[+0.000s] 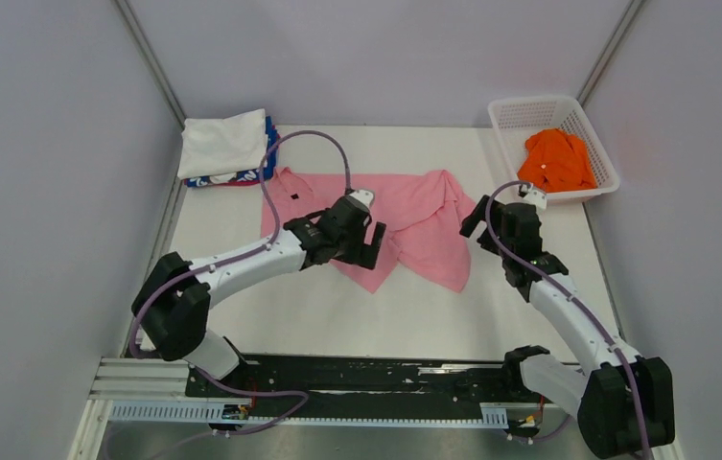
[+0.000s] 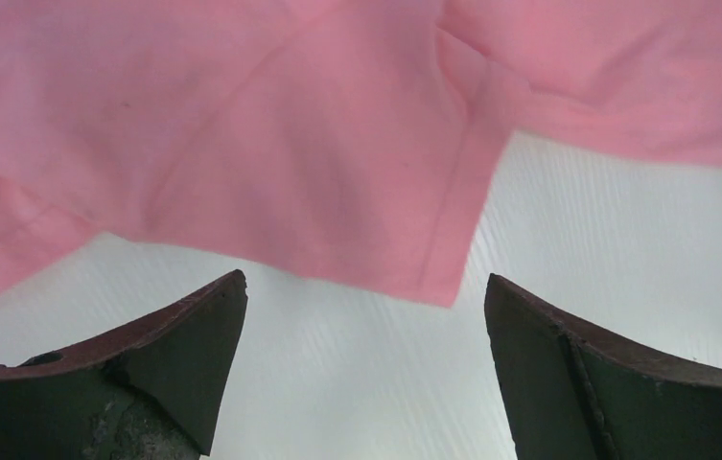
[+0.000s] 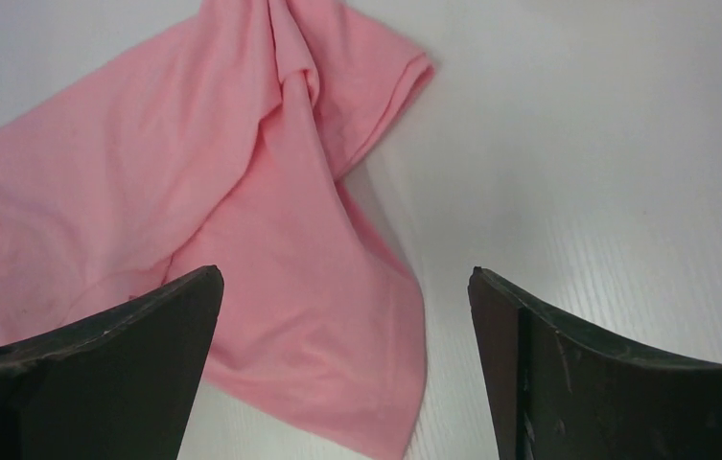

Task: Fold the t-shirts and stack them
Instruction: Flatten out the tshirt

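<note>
Folding is partway: the pink t-shirt [image 1: 424, 216] lies rumpled, unfolded, mid-tabletop [image 1: 337, 316]. White t-shirt [image 1: 221, 144] and blue/red t-shirt [image 1: 232, 179] sit folded, stacked far left; orange t-shirt [image 1: 556, 161] waits in the basket [image 1: 520, 110]. Left tool [image 2: 365, 276] and right tool [image 3: 345, 270] hang spread, empty.

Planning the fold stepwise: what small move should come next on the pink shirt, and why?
Probably lower the left pincer onto the near corner of the pink shirt and close on it. Both it and the right pincer are open and empty, and the shirt lies rumpled, so it likely needs spreading flat first.
</note>
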Controlling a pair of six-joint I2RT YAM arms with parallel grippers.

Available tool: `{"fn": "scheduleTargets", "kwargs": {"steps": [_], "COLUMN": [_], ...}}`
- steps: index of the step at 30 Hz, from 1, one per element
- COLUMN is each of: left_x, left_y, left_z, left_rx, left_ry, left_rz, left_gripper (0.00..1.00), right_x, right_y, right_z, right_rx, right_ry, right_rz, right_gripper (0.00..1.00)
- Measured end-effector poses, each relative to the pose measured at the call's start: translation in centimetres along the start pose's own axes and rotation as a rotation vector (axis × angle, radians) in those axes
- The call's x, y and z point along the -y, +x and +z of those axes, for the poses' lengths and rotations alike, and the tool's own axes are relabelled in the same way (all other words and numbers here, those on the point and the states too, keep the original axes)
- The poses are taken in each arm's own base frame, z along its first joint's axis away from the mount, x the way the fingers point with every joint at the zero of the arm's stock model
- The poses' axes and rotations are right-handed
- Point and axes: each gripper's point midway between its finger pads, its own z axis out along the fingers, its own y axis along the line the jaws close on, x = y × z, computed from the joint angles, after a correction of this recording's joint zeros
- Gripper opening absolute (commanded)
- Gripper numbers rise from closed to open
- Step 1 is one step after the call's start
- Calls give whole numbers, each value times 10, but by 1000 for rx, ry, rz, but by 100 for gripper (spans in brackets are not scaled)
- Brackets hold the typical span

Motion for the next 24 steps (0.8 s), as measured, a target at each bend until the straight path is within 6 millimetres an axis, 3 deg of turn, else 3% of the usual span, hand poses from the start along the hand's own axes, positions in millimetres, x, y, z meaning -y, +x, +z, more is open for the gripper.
{"fn": "scheduleTargets", "kwargs": {"steps": [4, 6, 9, 12, 17, 23, 24], "left_x": [37, 48, 58, 55, 58, 64, 64], "left_y": [37, 53, 84, 108, 103, 88, 86], "left_z": [-5, -1, 16, 34, 46, 60, 61], "left_rx": [-79, -116, -202, -282, -276, -235, -226], "left_ry": [60, 73, 71, 43, 15, -28, -40], "left_rz": [143, 186, 240, 268, 270, 234, 227], "left_gripper": [93, 88, 81, 79, 71, 42, 32], "right_x": [11, 13, 14, 14, 15, 17, 18], "right_y": [32, 38, 41, 42, 40, 38, 38], "right_z": [-10, -12, -14, -16, -18, -20, -19], "right_rx": [-91, -116, -128, -131, -124, -108, -107], "right_ry": [13, 20, 25, 28, 34, 39, 42], "right_rz": [45, 59, 76, 84, 89, 92, 91], "right_gripper": [100, 100, 100, 100, 100, 100, 100]}}
